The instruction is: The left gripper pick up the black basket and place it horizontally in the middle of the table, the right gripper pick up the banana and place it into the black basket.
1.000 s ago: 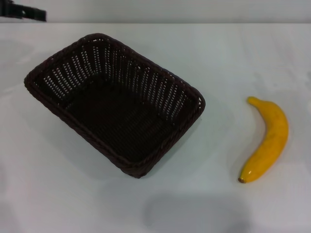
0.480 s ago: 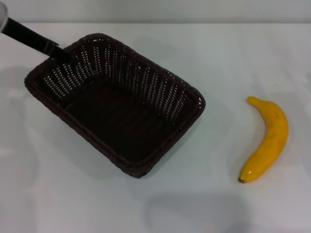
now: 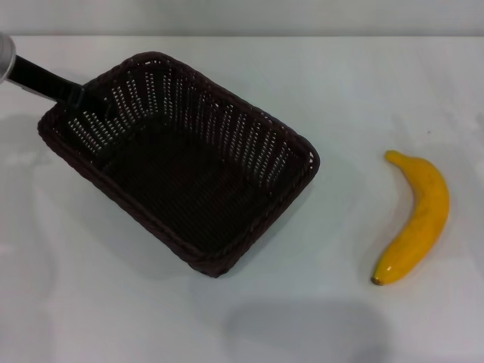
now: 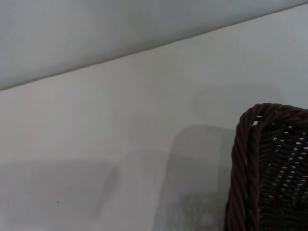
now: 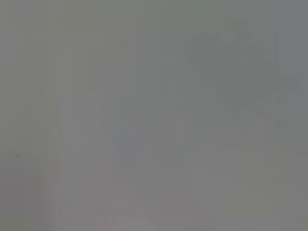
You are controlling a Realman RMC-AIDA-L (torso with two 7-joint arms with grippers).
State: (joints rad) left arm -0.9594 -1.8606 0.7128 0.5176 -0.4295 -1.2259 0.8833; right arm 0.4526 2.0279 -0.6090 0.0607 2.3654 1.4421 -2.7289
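The black basket (image 3: 296,141) sits slanted on the left half of the white table (image 3: 355,83), empty, with one corner toward the front. My left gripper (image 3: 79,96) comes in from the far left as a thin black finger and reaches the basket's far-left corner at the rim. In the left wrist view only that braided corner of the basket (image 4: 250,159) shows, close up, with bare table beside it. The banana (image 3: 418,218) lies on the right side of the table, well apart from the basket, with its dark tip toward the front. My right gripper is out of view.
A pale wall runs behind the table's far edge (image 3: 302,35). The right wrist view shows only a flat grey surface. A soft shadow lies on the tabletop near the front middle (image 3: 302,333).
The left gripper entered from the far left and dropped to the basket's far-left corner, then slid slightly toward the front along the rim. Basket and banana have not moved.
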